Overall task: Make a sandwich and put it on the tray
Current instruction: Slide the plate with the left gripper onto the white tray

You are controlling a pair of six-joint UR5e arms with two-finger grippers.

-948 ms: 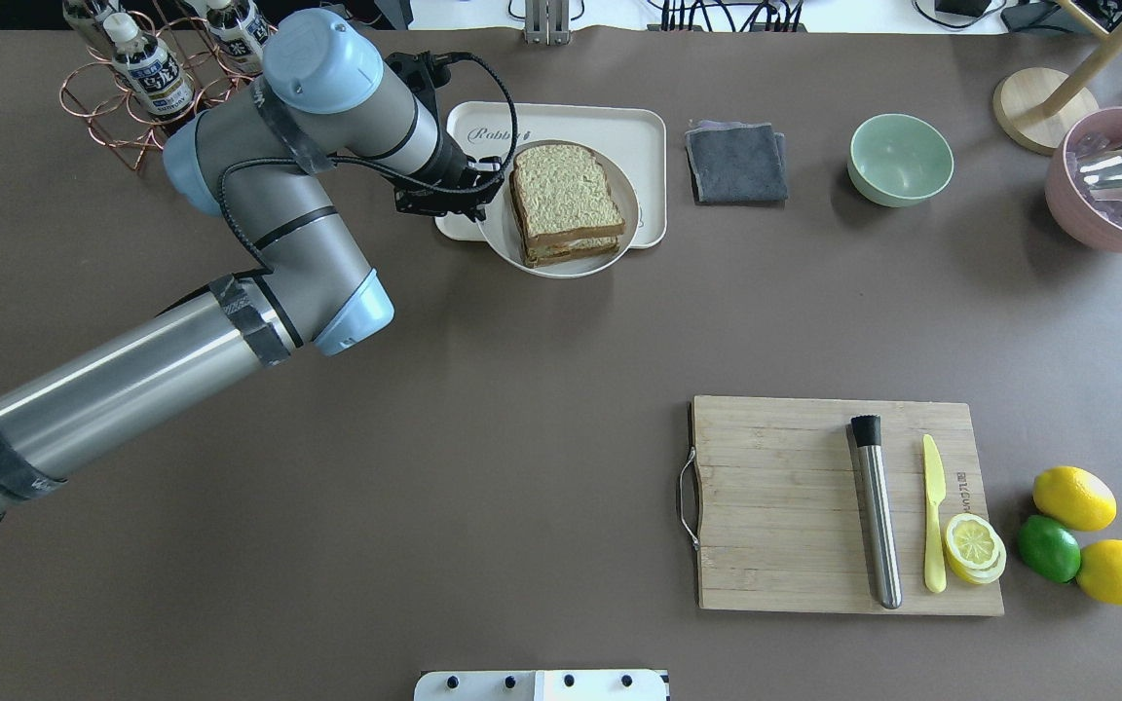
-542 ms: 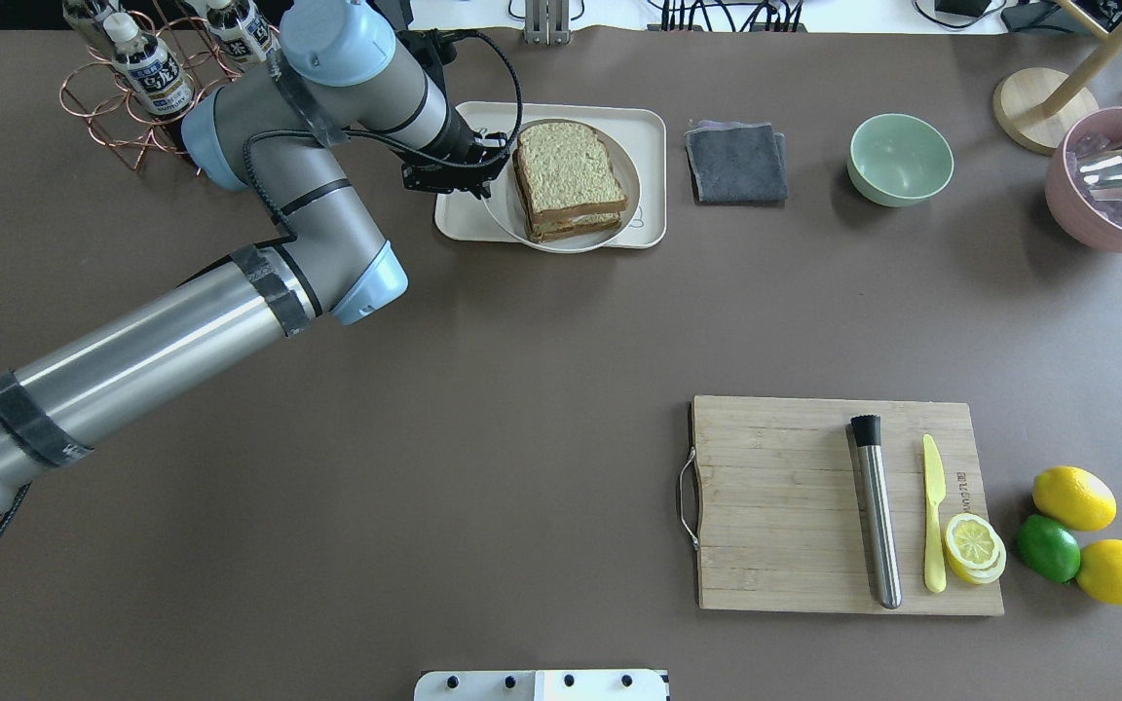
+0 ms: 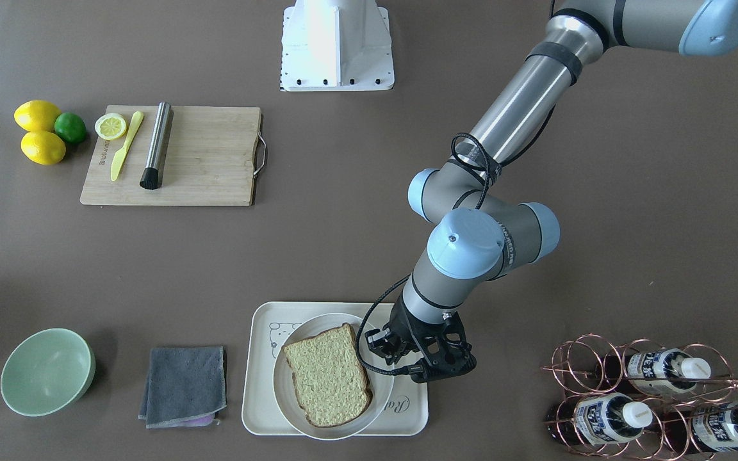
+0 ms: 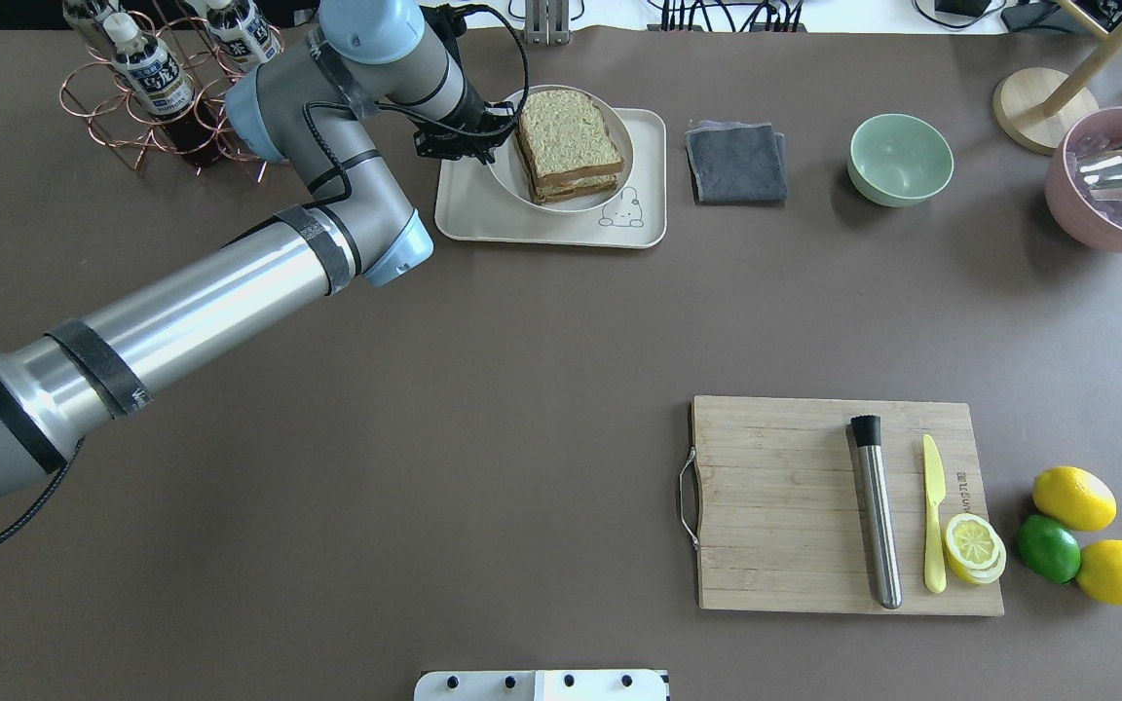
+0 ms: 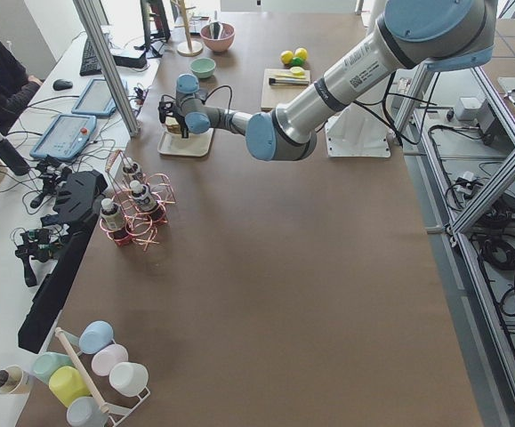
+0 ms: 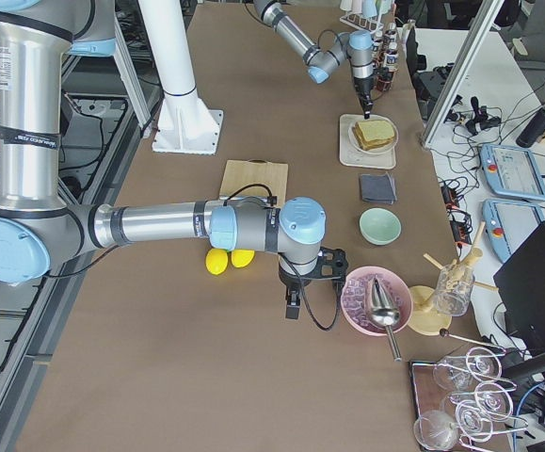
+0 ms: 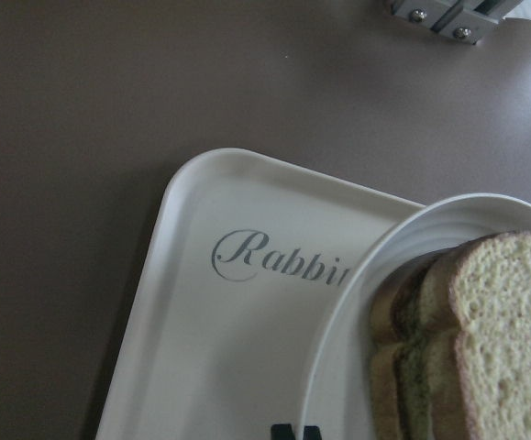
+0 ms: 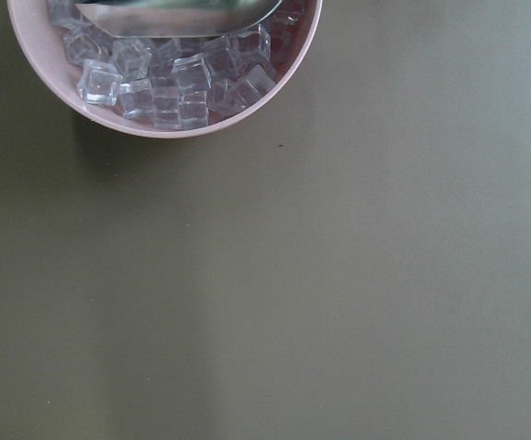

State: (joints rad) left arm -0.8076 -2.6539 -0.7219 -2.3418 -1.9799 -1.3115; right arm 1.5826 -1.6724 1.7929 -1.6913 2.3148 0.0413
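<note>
The left gripper (image 4: 493, 134) has its jaws pinched on the rim of a round white plate (image 4: 512, 190), and the sandwich (image 4: 566, 136) sits on that plate — bread stacked on bread. The plate is over the cream tray (image 4: 542, 229), and its far edge pokes out past the tray. The right gripper (image 6: 291, 303) is off by a pink bowl (image 8: 169, 133) of ice — its jaws are wide apart.
</note>
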